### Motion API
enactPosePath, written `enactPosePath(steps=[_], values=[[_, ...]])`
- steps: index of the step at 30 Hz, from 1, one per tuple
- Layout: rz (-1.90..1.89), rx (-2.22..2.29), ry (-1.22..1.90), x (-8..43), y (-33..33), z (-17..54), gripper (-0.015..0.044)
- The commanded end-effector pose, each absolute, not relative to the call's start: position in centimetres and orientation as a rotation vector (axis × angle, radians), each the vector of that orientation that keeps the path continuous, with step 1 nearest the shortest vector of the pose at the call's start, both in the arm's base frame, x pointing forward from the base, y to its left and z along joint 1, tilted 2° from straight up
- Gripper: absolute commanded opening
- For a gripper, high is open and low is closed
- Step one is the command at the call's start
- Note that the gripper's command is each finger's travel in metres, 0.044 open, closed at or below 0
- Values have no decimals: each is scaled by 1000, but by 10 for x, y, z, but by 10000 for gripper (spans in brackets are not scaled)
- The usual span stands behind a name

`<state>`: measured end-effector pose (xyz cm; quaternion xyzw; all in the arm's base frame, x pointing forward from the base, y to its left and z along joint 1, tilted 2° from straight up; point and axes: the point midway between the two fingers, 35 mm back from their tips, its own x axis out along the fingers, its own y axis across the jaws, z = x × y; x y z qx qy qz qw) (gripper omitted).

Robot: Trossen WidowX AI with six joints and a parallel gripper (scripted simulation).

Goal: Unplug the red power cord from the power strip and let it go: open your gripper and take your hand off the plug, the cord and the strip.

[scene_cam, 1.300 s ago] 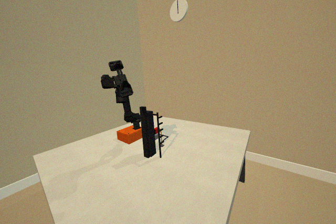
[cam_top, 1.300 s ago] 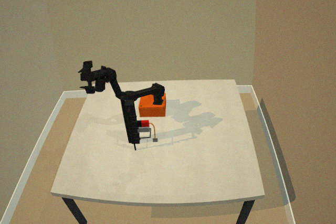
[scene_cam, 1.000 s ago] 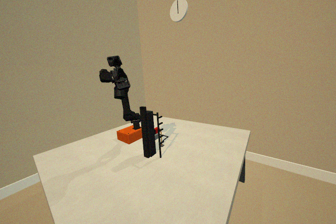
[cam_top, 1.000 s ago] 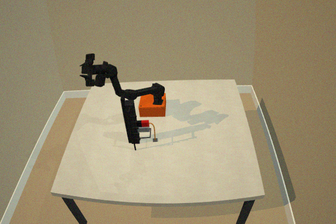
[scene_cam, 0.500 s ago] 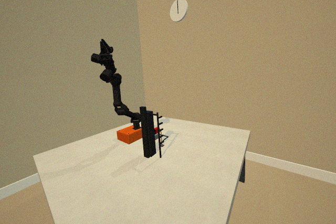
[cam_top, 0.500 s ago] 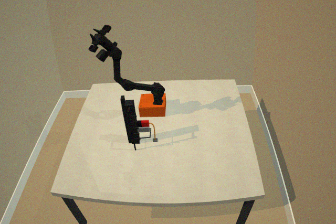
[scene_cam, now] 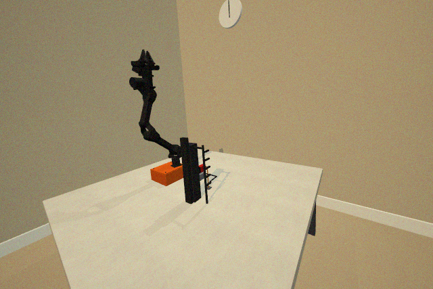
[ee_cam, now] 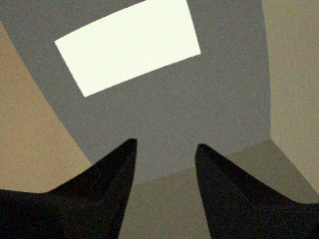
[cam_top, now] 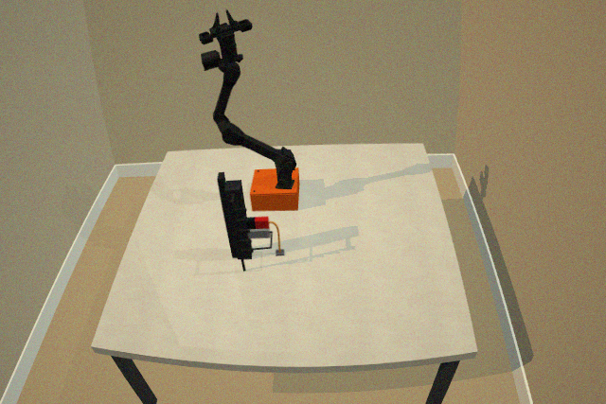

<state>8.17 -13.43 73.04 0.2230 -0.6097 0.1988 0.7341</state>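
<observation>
Your red plug (cam_top: 260, 221) sits seated in the right face of the upright black power strip (cam_top: 234, 216), near the table (cam_top: 342, 302) centre, its orange cord (cam_top: 277, 233) looping down to the table. Just beyond stands the orange base box (cam_top: 274, 194). The end effector (cam_top: 222, 18) points up high above (well apart from everything), fingers partly apart, gripping nothing.

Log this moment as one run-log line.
black parallel-jaw gripper: raised high, pointing up, part-closed, empty | red plug: seated in black power strip | unplugging: not started
</observation>
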Motion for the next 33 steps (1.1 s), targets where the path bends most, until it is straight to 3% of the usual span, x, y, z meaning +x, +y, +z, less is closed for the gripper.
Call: enactPosePath(steps=[1,14,20,33], values=[[481,250,-1377,45,-68,736,160],[610,-384,-1287,24,121,697,160],[650,-640,-1152,55,192,658,160],[665,-1138,-816,159,275,549,160]])
